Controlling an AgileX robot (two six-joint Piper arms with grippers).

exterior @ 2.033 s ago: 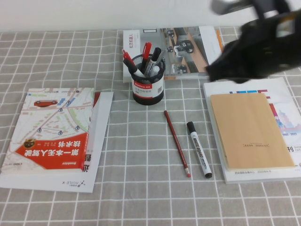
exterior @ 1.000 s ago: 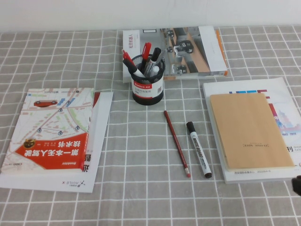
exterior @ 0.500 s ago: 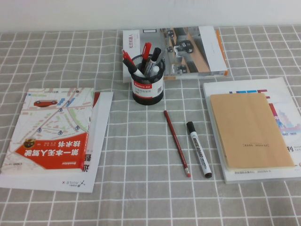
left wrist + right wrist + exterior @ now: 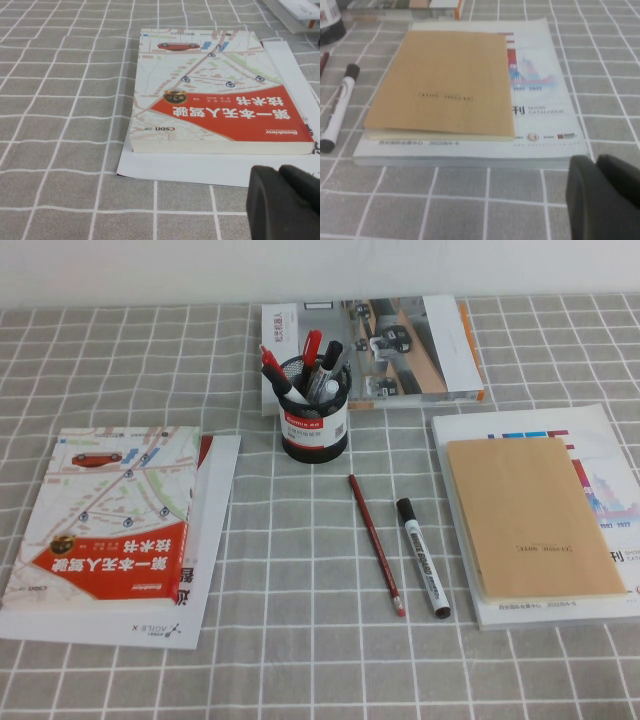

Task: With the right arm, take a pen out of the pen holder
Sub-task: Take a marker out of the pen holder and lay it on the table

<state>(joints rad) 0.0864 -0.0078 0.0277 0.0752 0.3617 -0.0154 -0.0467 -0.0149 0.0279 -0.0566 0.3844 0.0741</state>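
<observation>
Cloth under left gripper, right gripper

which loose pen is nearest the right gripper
the white marker, not the red pencil; right gripper sits near the notebook, left gripper by the red book

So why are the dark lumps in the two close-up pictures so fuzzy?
Left wrist view: the left gripper, shut, near the map-cover book, is too close to focus. Right wrist view: likewise the right gripper, shut, beside the show catalogue. High view: evenly lit, sharp, neither gripper shown.
</observation>
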